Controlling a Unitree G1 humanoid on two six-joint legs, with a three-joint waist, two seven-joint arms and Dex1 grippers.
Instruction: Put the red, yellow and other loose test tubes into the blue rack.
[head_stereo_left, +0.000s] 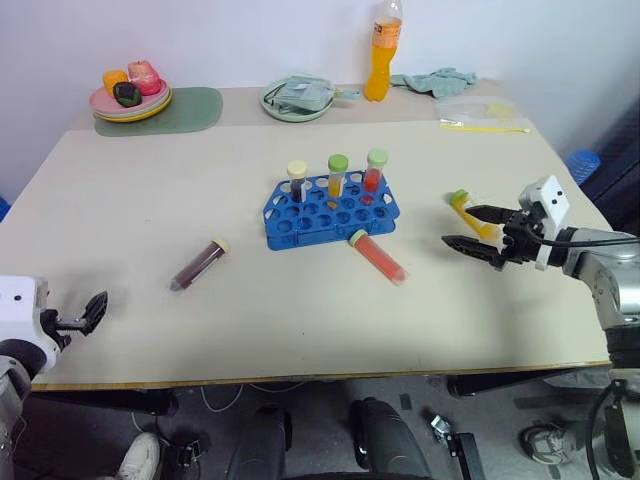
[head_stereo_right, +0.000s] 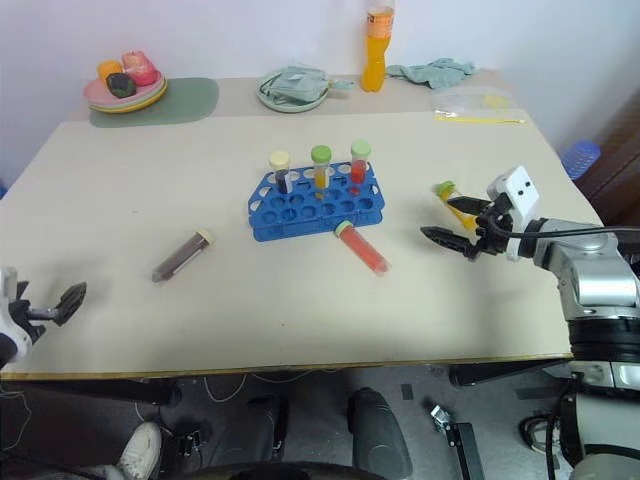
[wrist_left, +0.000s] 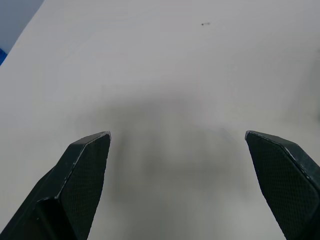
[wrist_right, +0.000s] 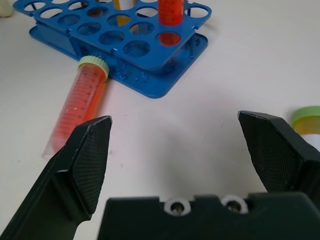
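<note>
Right hand (head_stereo_left: 478, 228) hangs with fingers apart beside the yellow tube (head_stereo_left: 470, 213), near the bench's (head_stereo_left: 300, 330) right edge; grasping it looks the step in hand, needing a short reach. Red tube (head_stereo_left: 379, 256) touches the rack (head_stereo_left: 330, 208); maroon tube (head_stereo_left: 198, 264) lies leftward. Left hand (head_stereo_left: 92, 312), apart, hovers over open bench.

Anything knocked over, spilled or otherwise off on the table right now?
No spills. Three tubes lie flat, not racked: the dark tube left of the blue rack, the red tube touching its front edge, the yellow tube by the open right gripper.
</note>
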